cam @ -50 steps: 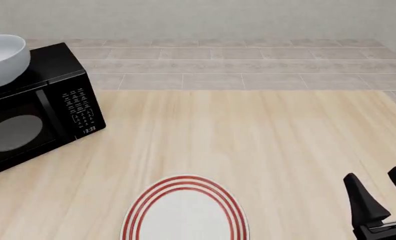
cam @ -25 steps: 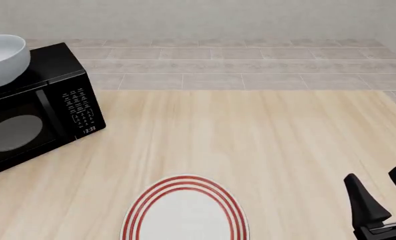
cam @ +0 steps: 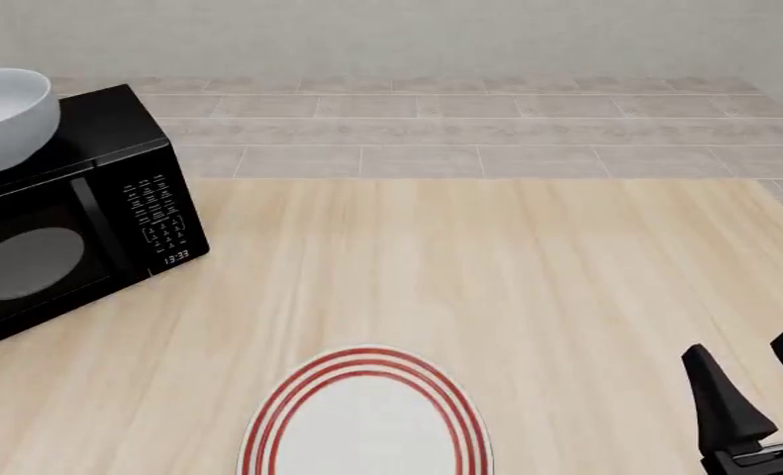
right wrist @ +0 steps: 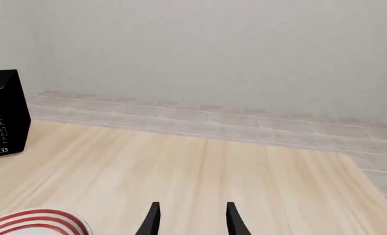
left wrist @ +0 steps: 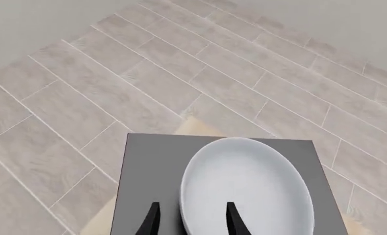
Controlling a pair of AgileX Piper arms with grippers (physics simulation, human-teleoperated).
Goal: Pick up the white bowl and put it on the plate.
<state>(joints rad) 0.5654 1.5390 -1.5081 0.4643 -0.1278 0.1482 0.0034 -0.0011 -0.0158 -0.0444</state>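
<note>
The white bowl (cam: 2, 114) stands on top of the black microwave at the far left; it also shows in the left wrist view (left wrist: 249, 188). My left gripper (left wrist: 192, 223) is open right at the bowl, with one finger outside its rim and one over its inside. It is out of the front view. The plate (cam: 364, 416), white with red rings, lies at the table's front middle and shows in the right wrist view (right wrist: 36, 221). My right gripper (cam: 757, 381) is open and empty at the front right, well to the right of the plate; it also shows in the right wrist view (right wrist: 192, 220).
The black microwave (cam: 74, 228) stands on the table's left side, door and keypad facing front-right. It also shows in the left wrist view (left wrist: 147, 171) and the right wrist view (right wrist: 1, 112). A tiled floor and a pale wall lie beyond the wooden table (cam: 497, 277).
The right gripper has sunk very slightly toward the front edge. The bowl, the plate and the microwave have not moved.
</note>
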